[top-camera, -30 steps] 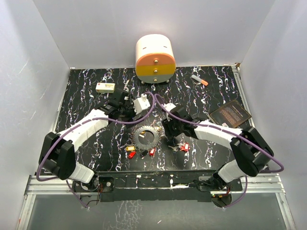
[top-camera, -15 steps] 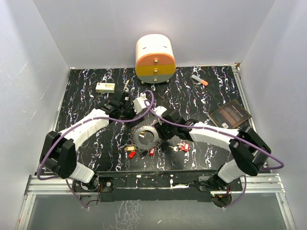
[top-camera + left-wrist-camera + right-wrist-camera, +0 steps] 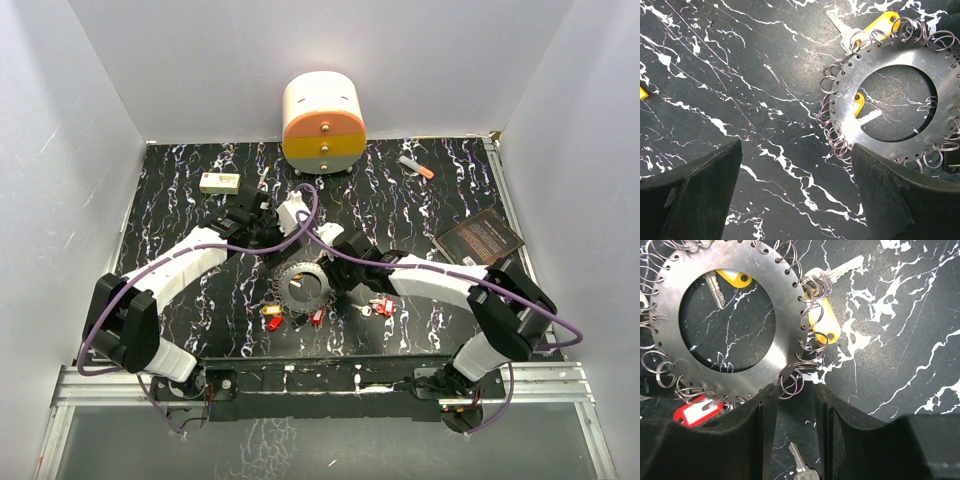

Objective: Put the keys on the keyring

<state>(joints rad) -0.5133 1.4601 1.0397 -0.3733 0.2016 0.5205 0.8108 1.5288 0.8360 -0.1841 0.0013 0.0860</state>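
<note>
The keyring lies flat on the black marbled table, a steel disc rimmed with small wire loops. A yellow key hangs on a loop at its edge, and another yellow key shows through the hole. Loose red keys and a yellow key lie near the ring. My right gripper sits at the ring's rim, its jaws narrow but apart, one wire loop at the fingertips. A silver key lies on the table beyond the fingers. My left gripper hovers wide open, empty, beside the ring.
A round cream, orange and grey drawer box stands at the back. A white and yellow block lies back left, an orange-tipped marker back right, a dark card on the right. White walls close in the table.
My right gripper has moved left from the red keys up to the ring's rim, and its jaws have narrowed. The left arm has barely moved.
</note>
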